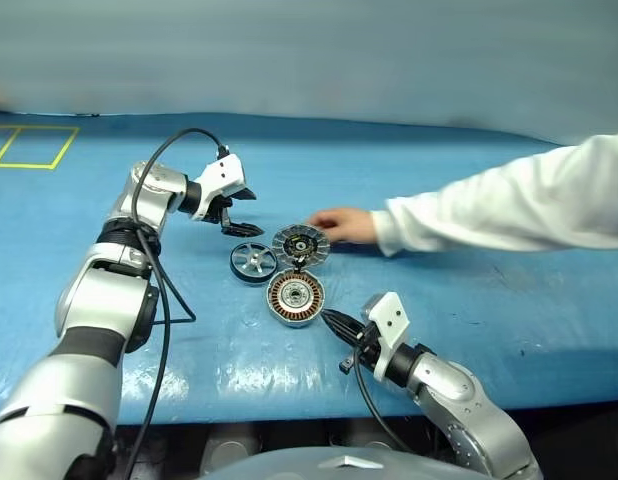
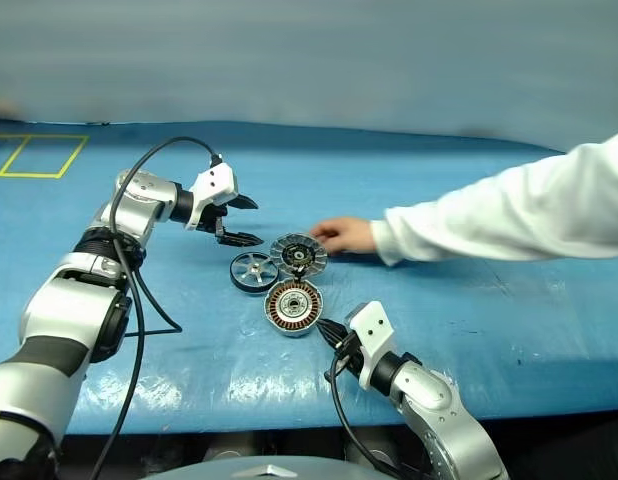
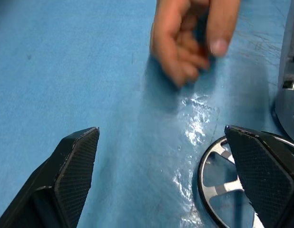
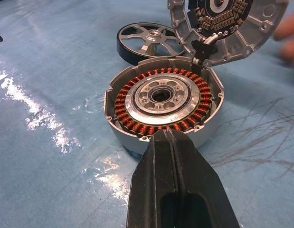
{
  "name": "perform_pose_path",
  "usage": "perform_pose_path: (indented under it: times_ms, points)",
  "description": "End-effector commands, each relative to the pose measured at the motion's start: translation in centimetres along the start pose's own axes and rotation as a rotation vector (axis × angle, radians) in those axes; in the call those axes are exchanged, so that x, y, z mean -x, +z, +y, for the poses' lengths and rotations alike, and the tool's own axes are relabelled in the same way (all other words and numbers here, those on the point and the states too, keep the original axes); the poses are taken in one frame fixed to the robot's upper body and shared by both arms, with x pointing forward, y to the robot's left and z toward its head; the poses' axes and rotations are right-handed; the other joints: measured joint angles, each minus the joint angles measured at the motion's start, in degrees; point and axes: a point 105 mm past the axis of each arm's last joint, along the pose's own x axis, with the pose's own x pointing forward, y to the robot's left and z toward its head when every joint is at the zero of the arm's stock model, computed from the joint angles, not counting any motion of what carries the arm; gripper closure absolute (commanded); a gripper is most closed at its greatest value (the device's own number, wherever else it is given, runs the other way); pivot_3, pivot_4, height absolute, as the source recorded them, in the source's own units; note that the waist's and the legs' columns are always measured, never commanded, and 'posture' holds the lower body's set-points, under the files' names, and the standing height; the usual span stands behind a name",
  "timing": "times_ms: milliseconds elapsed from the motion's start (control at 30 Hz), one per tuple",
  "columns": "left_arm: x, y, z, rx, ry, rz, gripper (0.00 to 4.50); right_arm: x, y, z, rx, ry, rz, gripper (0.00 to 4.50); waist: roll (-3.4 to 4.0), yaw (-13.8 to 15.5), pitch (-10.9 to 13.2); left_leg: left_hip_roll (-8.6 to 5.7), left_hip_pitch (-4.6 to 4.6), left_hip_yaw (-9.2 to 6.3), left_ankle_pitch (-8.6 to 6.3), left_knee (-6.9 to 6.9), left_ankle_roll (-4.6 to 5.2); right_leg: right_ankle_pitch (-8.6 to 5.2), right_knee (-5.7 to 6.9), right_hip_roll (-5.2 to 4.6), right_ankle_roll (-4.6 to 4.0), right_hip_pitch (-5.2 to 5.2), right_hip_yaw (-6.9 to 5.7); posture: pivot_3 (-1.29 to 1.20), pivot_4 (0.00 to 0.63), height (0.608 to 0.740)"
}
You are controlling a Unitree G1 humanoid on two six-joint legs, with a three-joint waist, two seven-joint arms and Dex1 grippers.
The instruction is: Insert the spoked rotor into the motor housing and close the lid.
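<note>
Step in hand looks like the start: rotor pick-up not yet done. The spoked rotor (image 1: 253, 261) lies flat on the blue surface (image 1: 469, 330), around the middle, touching nothing but the cloth. The motor housing (image 1: 295, 298) sits just beside it, toward the near edge, open, copper windings and silver hub exposed, no rotor in it. The lid (image 1: 300, 243) stands tilted up at the housing's far side, seemingly hinged there, segmented face showing.

Left pincer (image 1: 232, 212) hovers just past the rotor on the far-left side, fingers spread wide, grasping nothing; in the left wrist view the rotor's rim and spokes sit right by one finger pad (image 3: 261, 173), not between the pads. Right pincer (image 4: 178, 180) is clenched with nothing in it, parked near the front edge, tips pointing at the housing wall, just beside it; contact cannot be told.

A person's hand (image 1: 341, 225) in a white sleeve is moving just above the surface close to the lid, on the right side, which is a collision risk for any move there.

Next move, as a judgement: left pincer needs to shift so the rotor rim lies between the fingers, drop, then close on the rim. Then lift, centre over the hub, lower straight. Lid goes down last. Right pincer could steady the housing.
</note>
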Motion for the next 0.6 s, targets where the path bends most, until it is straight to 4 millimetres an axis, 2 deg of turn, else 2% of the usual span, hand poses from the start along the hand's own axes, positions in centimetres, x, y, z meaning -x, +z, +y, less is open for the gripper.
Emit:
perform_pose_path:
  times_ms: [33, 233, 400, 600]
  points:
    - [0.9, 1.3, 0.6, -0.031, 0.028, -0.044, 0.0, -0.1, 0.8, 0.2, 0.014, 0.023, -0.029, 4.48, 0.0, 0.04, 0.0, 0.0, 0.0, 0.01, 0.0, 0.0, 0.0, 0.0, 0.0, 0.0, 0.0, 0.0, 0.0, 0.0, 0.15, 0.74]
    - [1.6, 1.3, -0.5, -0.03, -0.064, -0.065, 0.0, -0.1, 0.8, 0.3, 0.017, 0.035, -0.028, 4.48, 0.0, -0.04, 0.0, 0.0, 0.01, 0.01, 0.0, 0.0, 0.0, 0.0, 0.0, 0.0, 0.0, 0.0, 0.0, 0.0, 0.15, 0.74]
    - [2.4, 0.9, -1.8, -0.023, -0.176, -0.021, 0.0, -0.2, 1.0, 0.7, 0.043, 0.044, -0.055, 4.48, 0.01, -0.14, 0.0, 0.01, 0.02, 0.03, 0.0, 0.0, 0.0, 0.0, 0.01, 0.0, -0.01, -0.01, 0.02, 0.0, 0.15, 0.74]
    - [2.7, 0.0, -2.9, -0.026, -0.228, 0.053, 0.0, -0.5, 0.5, 1.0, 0.061, 0.047, -0.048, 4.48, 0.01, -0.09, 0.0, 0.01, 0.02, 0.02, 0.0, 0.01, 0.0, -0.01, 0.01, 0.0, -0.01, 0.0, 0.03, 0.0, 0.15, 0.74]
